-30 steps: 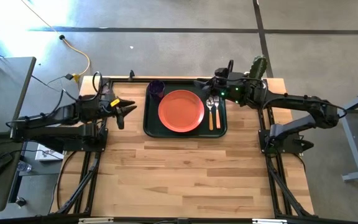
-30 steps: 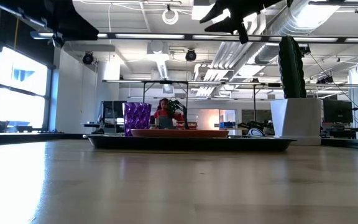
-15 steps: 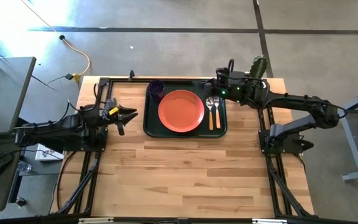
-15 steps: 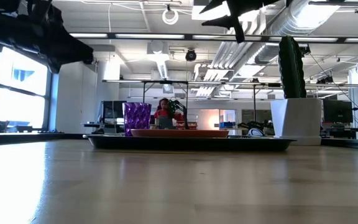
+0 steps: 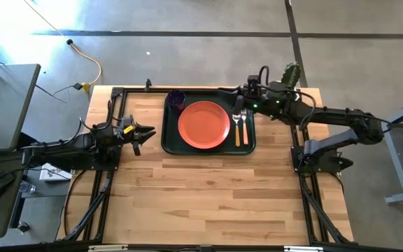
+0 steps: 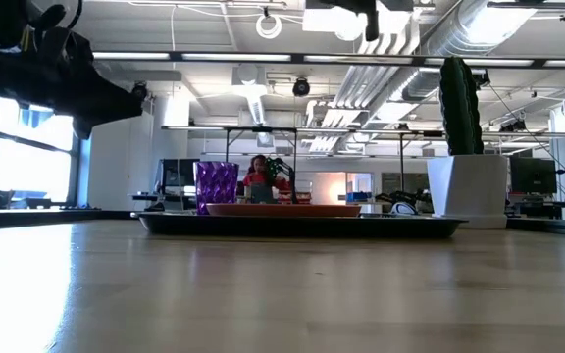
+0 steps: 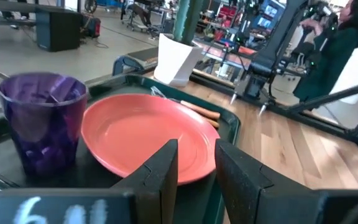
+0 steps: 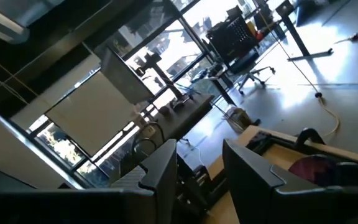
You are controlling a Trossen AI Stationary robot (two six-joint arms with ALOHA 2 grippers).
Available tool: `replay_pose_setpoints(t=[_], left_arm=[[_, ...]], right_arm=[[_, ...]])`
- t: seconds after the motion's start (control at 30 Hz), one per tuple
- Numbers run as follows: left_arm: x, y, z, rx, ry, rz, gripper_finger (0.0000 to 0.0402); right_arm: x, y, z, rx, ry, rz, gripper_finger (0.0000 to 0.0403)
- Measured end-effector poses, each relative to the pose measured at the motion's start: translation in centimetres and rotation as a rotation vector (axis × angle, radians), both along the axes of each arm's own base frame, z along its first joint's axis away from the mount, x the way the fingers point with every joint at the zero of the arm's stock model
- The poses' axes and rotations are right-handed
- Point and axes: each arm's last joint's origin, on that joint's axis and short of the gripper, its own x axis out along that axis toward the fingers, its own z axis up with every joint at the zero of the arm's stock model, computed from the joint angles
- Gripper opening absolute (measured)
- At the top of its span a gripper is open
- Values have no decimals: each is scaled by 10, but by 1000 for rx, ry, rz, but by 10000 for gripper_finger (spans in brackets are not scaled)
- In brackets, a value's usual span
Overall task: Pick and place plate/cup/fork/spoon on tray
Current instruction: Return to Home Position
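The dark green tray (image 5: 168,133) lies at the table's far middle. On it are the orange plate (image 5: 203,124), the purple cup (image 5: 175,99) in its far left corner, and the fork and spoon side by side (image 5: 241,127) along its right side; which is which I cannot tell. The tray also shows in the low view (image 6: 302,224). The left wrist view shows the cup (image 7: 41,121) and the plate (image 7: 142,134). My left gripper (image 5: 144,130) is open and empty just left of the tray. My right gripper (image 5: 239,96) is open and empty, high above the tray's far right corner.
A white pot with a green cactus (image 5: 290,73) stands at the table's far right corner, behind my right arm; it also shows in the low view (image 6: 467,186). The near half of the wooden table (image 5: 208,196) is bare. A person shows beyond the table (image 7: 334,43).
My left gripper has drawn a little toward the table's near edge and come lower, staying open beside the tray. My right gripper has risen and tilted, with its fingers hardly moved sideways. The things on the tray have not moved.
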Motion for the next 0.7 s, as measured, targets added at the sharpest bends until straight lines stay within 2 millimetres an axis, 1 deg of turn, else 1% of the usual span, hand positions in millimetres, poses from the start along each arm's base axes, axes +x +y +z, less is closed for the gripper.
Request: replay_pose_setpoints(t=[0.13, 0.17, 0.3, 0.5, 0.6, 0.7], left_arm=[[2, 0, -12, -23, -16, -11, 94], [2, 0, -13, -28, -38, -19, 94], [2, 0, -13, -24, -33, -28, 94], [2, 0, -13, -38, -37, -27, 94], [2, 0, -13, -39, -37, -27, 94], [2, 0, -13, -39, -37, -26, 94]], right_arm=[[-13, 3, 12, -66, -22, 3, 122], [-18, 5, 16, -85, -30, 4, 122], [-39, 11, 28, -156, -23, 32, 122], [-85, 21, 42, -246, 36, 26, 122], [-109, 27, 44, -278, 88, 25, 122], [-128, 33, 41, -302, 158, 34, 122]])
